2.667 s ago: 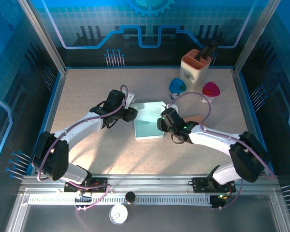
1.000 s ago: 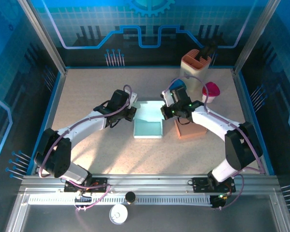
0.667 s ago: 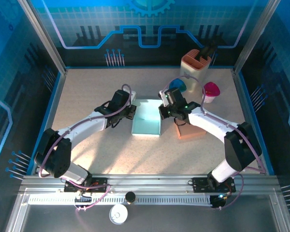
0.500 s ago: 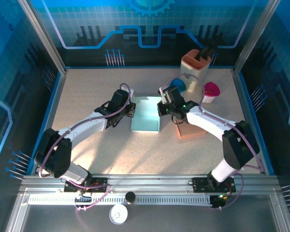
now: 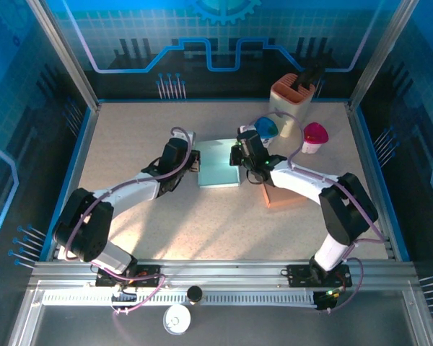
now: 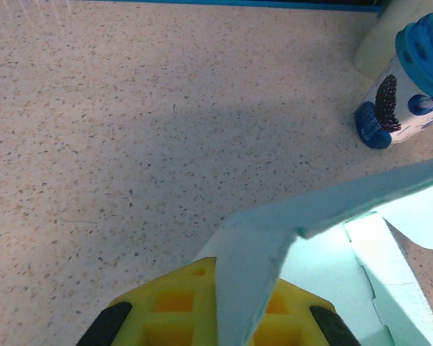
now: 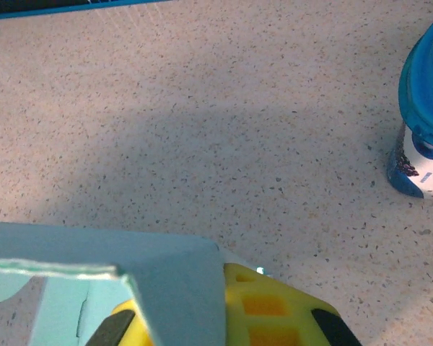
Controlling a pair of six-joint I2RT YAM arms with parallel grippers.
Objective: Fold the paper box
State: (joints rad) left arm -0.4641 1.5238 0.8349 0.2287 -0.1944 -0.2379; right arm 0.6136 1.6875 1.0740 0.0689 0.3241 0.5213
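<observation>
The pale teal paper box (image 5: pixel 218 170) lies partly folded in the middle of the table, its side walls raised. My left gripper (image 5: pixel 195 161) is shut on the box's left wall. In the left wrist view that teal flap (image 6: pixel 254 252) runs up between the yellow fingers (image 6: pixel 169 306) of the left gripper (image 6: pixel 234 306). My right gripper (image 5: pixel 237 154) is shut on the box's right wall. The right wrist view has this teal wall (image 7: pixel 177 277) pinched against a yellow finger (image 7: pixel 274 310) of the right gripper (image 7: pixel 202 313).
A tan and white holder (image 5: pixel 292 101) stands at the back right, with a blue-capped bottle (image 5: pixel 265 129) and a pink-capped cup (image 5: pixel 315 135) near it. An orange-brown block (image 5: pixel 287 196) lies under the right arm. Blue frame walls ring the table.
Both grippers have closed on the box's walls and shifted it slightly toward the back of the table. The right arm shifted a little left and back, still over the orange-brown block.
</observation>
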